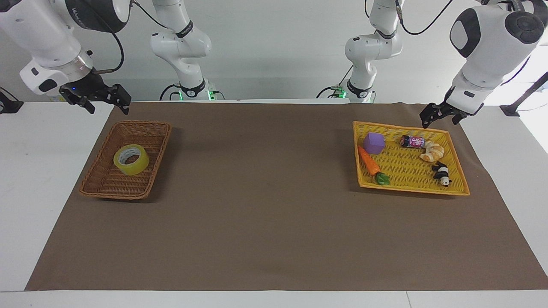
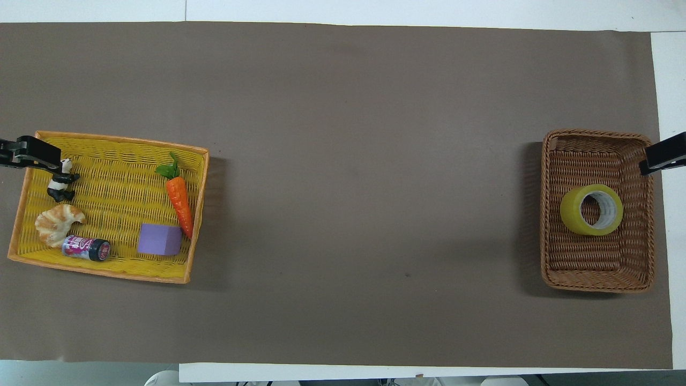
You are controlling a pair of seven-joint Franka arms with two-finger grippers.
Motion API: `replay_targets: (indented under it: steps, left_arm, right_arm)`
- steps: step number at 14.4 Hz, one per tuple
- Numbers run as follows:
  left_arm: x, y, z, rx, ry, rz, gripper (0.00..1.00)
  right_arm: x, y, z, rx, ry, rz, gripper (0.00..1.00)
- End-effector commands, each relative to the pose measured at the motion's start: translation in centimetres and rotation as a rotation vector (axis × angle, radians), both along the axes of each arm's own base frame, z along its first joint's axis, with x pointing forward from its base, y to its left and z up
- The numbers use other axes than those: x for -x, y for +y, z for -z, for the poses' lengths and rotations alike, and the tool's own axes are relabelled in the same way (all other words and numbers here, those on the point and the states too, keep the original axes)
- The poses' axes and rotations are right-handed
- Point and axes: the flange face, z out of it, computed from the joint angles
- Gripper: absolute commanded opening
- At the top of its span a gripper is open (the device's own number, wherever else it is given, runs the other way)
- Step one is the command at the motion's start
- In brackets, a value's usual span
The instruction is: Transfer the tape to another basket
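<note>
The tape (image 1: 131,159) (image 2: 591,209), a yellow roll with a pale core, lies tilted inside the brown wicker basket (image 1: 99,173) (image 2: 544,225) at the right arm's end of the mat. My right gripper (image 1: 106,104) (image 2: 663,156) hangs open and empty, raised over the basket's edge at the mat's corner, not touching the tape. My left gripper (image 1: 440,119) (image 2: 29,153) is open and empty over the corner of the yellow mesh tray (image 1: 411,187) (image 2: 199,214).
The yellow tray at the left arm's end holds a purple cube (image 1: 374,143), a carrot (image 1: 370,164), a small can (image 1: 412,141), a croissant (image 1: 433,151) and a panda figure (image 1: 442,173). Brown mat (image 1: 265,192) lies between the two containers.
</note>
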Motion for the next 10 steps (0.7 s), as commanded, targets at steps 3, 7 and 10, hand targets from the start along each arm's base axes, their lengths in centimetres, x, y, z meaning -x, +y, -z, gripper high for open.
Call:
replay_targets:
  steps: [3,7,10]
  left_arm:
    - [0.2,-0.8,-2.1,-0.012,-0.024,0.031,1.0]
    - [0.9,-0.5,-4.0,-0.014,0.02,0.018,1.0]
    - [1.3,0.4,-4.1,-0.007,0.046,0.053,1.0]
  right_arm:
    - [0.7,-0.2,-0.9,0.011,-0.008,0.018,1.0]
    - [1.0,-1.1,-0.6,0.018,-0.013,0.029,1.0]
    - [1.0,-1.2,-0.7,0.02,-0.016,0.03,1.0]
